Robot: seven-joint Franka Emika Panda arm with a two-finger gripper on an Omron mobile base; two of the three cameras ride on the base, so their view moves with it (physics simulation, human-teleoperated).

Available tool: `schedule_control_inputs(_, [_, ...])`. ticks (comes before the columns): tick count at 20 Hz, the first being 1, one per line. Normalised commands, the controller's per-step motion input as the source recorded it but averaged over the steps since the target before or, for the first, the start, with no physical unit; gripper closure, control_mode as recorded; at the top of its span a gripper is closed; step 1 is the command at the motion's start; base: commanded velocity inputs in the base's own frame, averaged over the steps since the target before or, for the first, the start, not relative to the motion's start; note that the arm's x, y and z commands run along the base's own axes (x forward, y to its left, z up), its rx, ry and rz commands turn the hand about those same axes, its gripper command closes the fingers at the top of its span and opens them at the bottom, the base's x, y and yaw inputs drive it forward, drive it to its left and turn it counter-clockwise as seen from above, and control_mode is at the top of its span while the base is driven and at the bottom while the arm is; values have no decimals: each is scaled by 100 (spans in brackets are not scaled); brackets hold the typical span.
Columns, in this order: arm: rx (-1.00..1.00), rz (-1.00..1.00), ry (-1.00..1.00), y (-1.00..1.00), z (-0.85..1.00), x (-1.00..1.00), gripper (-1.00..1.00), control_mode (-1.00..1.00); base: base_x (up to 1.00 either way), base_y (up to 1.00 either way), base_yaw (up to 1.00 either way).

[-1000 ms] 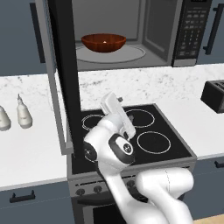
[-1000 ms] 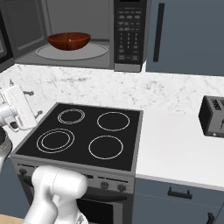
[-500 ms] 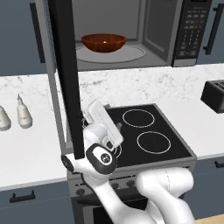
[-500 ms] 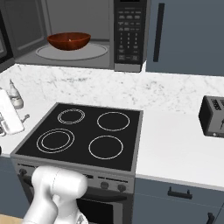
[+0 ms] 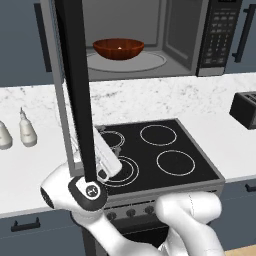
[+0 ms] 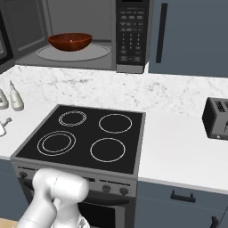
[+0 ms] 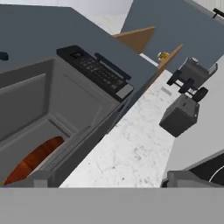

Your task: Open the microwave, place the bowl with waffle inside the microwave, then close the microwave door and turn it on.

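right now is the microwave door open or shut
Open: the door stands edge-on, swung out, and the bowl shows inside the cavity.

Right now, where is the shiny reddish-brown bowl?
The shiny reddish-brown bowl sits on the round glass turntable inside the open black microwave, above the counter.

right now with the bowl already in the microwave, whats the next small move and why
Probably swing the open gripper round behind the microwave door and start pushing it shut. The bowl already sits on the turntable inside the microwave, the door stands wide open edge-on over the stove, and the gripper holds nothing, so closing seems to come next.
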Motion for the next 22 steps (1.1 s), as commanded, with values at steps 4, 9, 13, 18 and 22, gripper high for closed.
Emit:
schedule_control_inputs(4, [-7,-4,-8,62,-28,0,-100,-100,0,0,0])
schedule_control_inputs(9, [-11,-4,-10,40,-60,0,-100,-100,0,0,0])
schedule_control_inputs(13, [-2,-3,-12,39,-25,0,-100,-100,0,0,0])
schedule_control_inputs(18, [0,-2,-15,37,0,0,100,-100,0,0,0])
schedule_control_inputs(22, [-4,0,-15,24,2,0,100,-100,0,0,0])
